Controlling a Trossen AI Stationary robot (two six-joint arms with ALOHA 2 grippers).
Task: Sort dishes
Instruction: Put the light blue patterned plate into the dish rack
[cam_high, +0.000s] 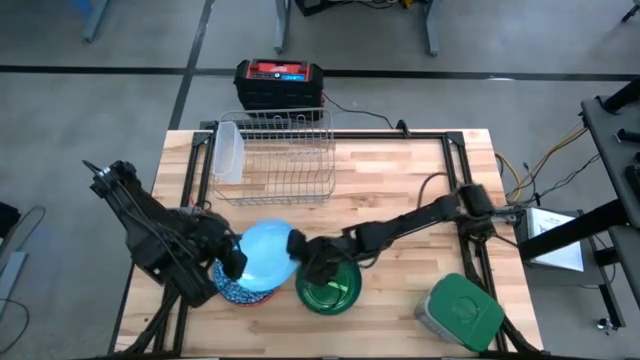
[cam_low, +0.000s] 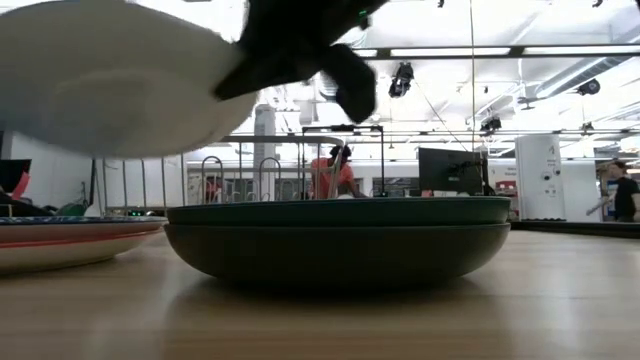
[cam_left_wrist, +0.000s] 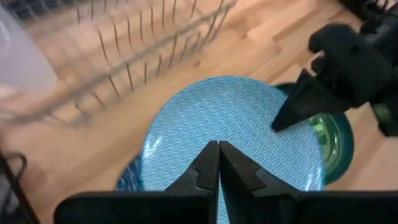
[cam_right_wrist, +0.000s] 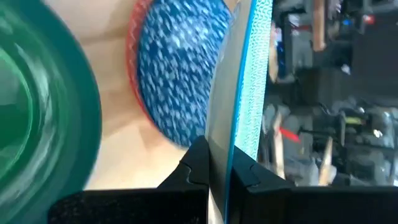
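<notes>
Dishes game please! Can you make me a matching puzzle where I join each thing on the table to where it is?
Things:
1. light blue plate
2. dark green bowl
3. wire rack
4. green-lidded container

Places:
A. far side of the table
B. on the table under the right gripper
C. lifted, gripped at one edge by the right gripper
D. near right corner

Pairs: 1-C, 2-B, 3-A, 4-D

The high view looks straight down on the whole table (cam_high: 400, 180). The low view sits at table height, very close to the green bowl (cam_low: 340, 250). Both wrist views look closely at the blue plate (cam_left_wrist: 230, 130), one from each side.
</notes>
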